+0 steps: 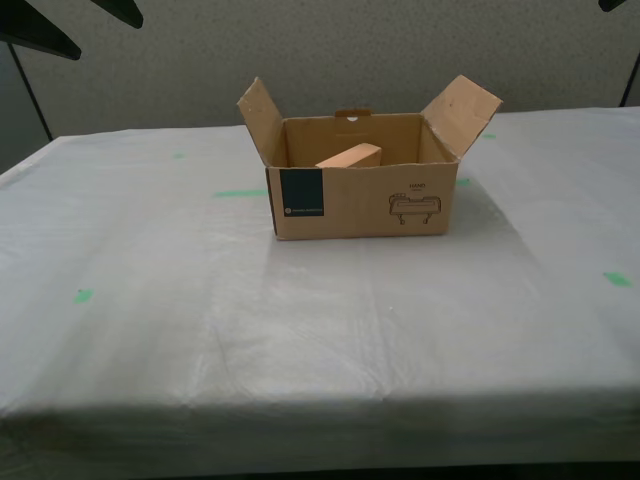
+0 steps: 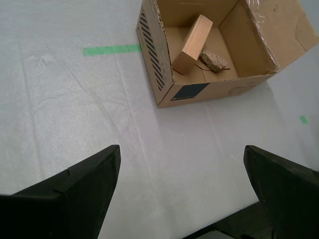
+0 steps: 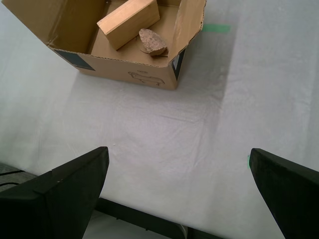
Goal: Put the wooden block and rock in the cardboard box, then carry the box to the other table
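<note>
My first gripper is hovering above the near part of the counter with its jaws spread wide apart and nothing between them. My second gripper is doing the same, its jaws also standing far apart and empty. Both are hanging short of the cardboard box, which is sitting well beyond the jaws with bare wrinkled sheet lying between.

One cardboard box is resting on the counter, its long side turned toward the exterior camera, its two side flaps standing up and splaying outward. Its front is showing one dark blue label patch toward the exterior view's left and one black line drawing toward the exterior view's right.

Inside the box one wooden block is lying tilted, one end propped higher against the box wall and the other down on the box floor, its long axis running slantwise across the box. One rock is sitting on the box floor just beside the block's lower end; whether they are touching I cannot tell.

Several green tape marks are dotting the sheet around the box, one strip lying just beside the box on the label side.
</note>
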### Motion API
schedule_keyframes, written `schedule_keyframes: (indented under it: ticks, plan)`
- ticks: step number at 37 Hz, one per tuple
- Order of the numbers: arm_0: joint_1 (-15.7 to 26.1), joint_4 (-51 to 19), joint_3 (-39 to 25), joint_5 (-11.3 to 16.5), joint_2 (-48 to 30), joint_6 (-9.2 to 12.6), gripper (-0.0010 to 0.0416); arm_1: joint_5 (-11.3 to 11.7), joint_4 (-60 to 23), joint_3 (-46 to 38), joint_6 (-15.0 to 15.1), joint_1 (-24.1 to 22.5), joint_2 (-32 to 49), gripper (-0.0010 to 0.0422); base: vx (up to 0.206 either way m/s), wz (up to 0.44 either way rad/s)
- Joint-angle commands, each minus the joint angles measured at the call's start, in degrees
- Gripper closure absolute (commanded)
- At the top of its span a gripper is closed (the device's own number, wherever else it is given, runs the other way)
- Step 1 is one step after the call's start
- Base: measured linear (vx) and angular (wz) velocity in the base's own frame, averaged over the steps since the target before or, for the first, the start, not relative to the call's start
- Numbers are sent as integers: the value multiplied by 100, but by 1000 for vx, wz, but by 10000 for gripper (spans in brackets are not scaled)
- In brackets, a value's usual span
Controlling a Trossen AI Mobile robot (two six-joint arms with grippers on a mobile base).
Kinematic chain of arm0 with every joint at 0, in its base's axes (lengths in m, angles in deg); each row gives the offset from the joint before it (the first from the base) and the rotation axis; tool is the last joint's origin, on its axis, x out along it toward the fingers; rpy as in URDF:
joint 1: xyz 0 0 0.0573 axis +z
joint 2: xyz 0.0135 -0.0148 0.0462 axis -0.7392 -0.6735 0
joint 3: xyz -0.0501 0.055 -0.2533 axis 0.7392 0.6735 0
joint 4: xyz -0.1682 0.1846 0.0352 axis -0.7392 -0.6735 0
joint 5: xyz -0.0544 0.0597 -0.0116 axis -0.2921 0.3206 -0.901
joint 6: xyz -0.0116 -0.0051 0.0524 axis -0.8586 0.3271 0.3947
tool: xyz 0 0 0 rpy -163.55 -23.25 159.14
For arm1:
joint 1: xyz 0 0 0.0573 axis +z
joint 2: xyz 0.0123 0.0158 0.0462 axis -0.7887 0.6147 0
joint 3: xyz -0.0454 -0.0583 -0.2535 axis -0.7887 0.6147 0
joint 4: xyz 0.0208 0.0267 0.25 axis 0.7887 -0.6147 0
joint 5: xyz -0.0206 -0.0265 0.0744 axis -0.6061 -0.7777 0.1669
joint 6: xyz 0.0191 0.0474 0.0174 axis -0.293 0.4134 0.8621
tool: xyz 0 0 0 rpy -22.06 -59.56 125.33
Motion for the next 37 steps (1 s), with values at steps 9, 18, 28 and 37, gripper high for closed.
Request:
schedule_keyframes:
  ticks: [9, 18, 28, 37]
  plan:
    - [0, 2, -4, 13, 0, 2, 12, -15, 4, -4, 13, -4, -2, 76, 0, 0]
    - [0, 2, -4, 13, 0, 0, 12, -15, 4, -7, 13, -2, -2, 76, 0, 0]
    - [0, 2, -4, 13, 0, 2, 12, -15, 4, -4, 13, -2, -2, 76, 0, 0]
    - [0, 2, -4, 13, 0, 2, 12, -15, 4, -7, 13, -2, -2, 76, 0, 0]
